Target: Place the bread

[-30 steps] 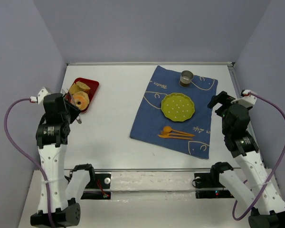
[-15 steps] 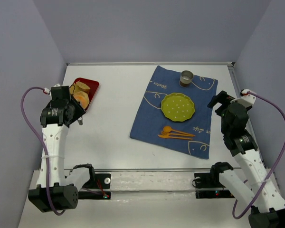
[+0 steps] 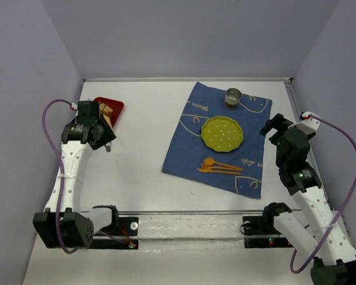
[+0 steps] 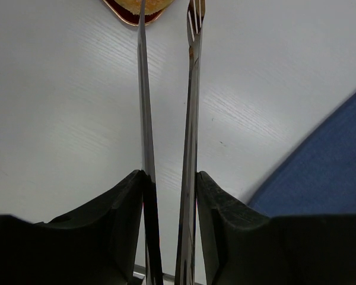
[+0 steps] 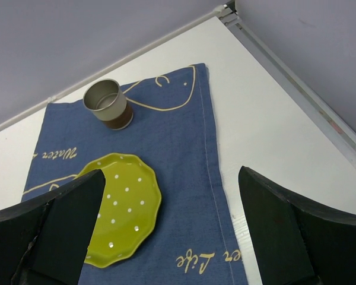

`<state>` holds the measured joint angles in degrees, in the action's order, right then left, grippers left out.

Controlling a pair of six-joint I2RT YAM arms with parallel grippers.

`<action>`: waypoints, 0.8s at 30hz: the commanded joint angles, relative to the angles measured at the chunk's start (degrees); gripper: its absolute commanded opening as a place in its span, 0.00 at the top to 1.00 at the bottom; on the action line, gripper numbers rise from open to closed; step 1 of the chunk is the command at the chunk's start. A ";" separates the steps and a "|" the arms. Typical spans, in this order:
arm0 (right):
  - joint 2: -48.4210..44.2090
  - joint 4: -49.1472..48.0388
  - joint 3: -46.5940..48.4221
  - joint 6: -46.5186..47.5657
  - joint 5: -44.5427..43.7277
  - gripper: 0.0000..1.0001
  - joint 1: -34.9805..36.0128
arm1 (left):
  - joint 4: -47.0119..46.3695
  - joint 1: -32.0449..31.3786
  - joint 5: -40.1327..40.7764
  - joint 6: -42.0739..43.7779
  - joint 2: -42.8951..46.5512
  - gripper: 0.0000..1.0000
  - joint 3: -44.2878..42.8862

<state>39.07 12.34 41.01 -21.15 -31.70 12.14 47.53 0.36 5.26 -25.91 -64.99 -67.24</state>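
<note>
Left end effector [image 4: 169, 35] hangs over bare table [image 4: 65, 119], holding metal tongs, their two long thin arms a narrow slit apart, nothing between them. Dead ahead, just past the tips, sits the red tray [image 4: 126, 13] with bread [image 4: 133, 3] on it, probably the golden ring, though only an edge shows. Right end effector [image 5: 166, 225] gapes wide, well apart, over the green plate [image 5: 124, 208].

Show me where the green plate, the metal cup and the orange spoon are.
green plate [image 3: 222, 132], top external view, on the middle of its dotted face.
metal cup [image 5: 108, 104], right wrist view, on its side wall just below the rim.
orange spoon [image 3: 209, 161], top external view, on its round bowl.
</note>
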 commanded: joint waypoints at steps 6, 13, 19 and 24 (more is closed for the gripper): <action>-0.40 -3.90 -0.41 0.84 -3.19 0.00 0.43 | 1.51 -3.52 8.10 -2.74 -3.56 0.53 -5.09; -0.57 -4.07 -0.85 0.40 -4.07 0.00 0.43 | 1.69 -3.61 9.77 -3.36 -3.56 0.52 -5.53; -0.49 -4.08 -0.85 0.32 -4.24 0.00 0.43 | 2.13 -4.31 10.13 -2.39 -5.58 0.50 -6.23; -0.49 -4.17 -0.94 0.40 -4.16 0.00 0.43 | 0.99 -5.28 6.00 -0.72 -6.55 0.48 -6.85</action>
<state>39.03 11.88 40.32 -20.78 -34.13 12.14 49.10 -4.05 13.47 -28.51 -71.35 -71.31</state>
